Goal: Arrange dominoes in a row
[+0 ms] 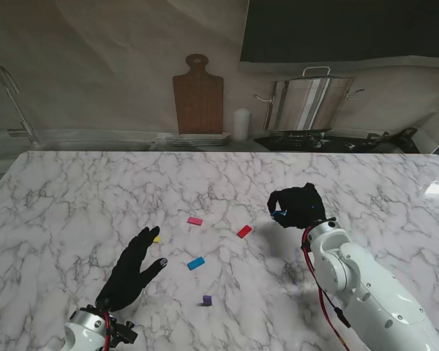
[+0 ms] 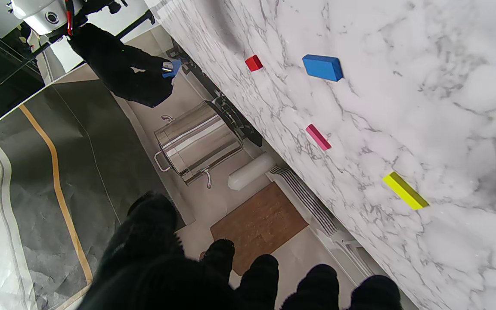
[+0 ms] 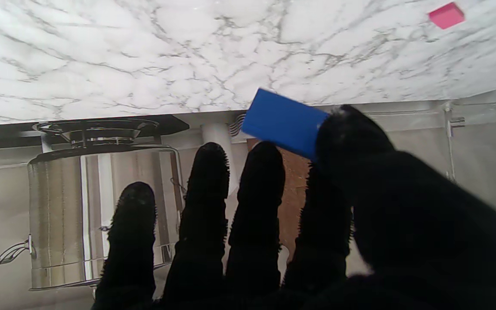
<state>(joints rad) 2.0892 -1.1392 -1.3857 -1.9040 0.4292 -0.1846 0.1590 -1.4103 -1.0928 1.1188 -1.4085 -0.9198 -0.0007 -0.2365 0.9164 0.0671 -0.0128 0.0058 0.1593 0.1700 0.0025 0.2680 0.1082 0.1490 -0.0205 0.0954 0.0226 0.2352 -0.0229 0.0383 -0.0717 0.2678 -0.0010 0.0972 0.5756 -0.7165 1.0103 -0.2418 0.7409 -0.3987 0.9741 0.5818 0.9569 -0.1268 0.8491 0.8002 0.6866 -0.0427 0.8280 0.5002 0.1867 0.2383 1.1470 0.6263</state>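
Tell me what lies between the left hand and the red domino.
In the stand view, the loose blue domino and the pink domino lie between the left hand and the red domino; otherwise bare marble.

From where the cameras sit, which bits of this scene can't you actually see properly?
- Yellow domino: in the stand view the left hand covers most of it.
- Held blue domino: in the right wrist view the right hand hides one end.
- Purple domino: too small in the stand view to tell if it stands or lies.
- Left hand's palm: cut off at the left wrist view's edge.
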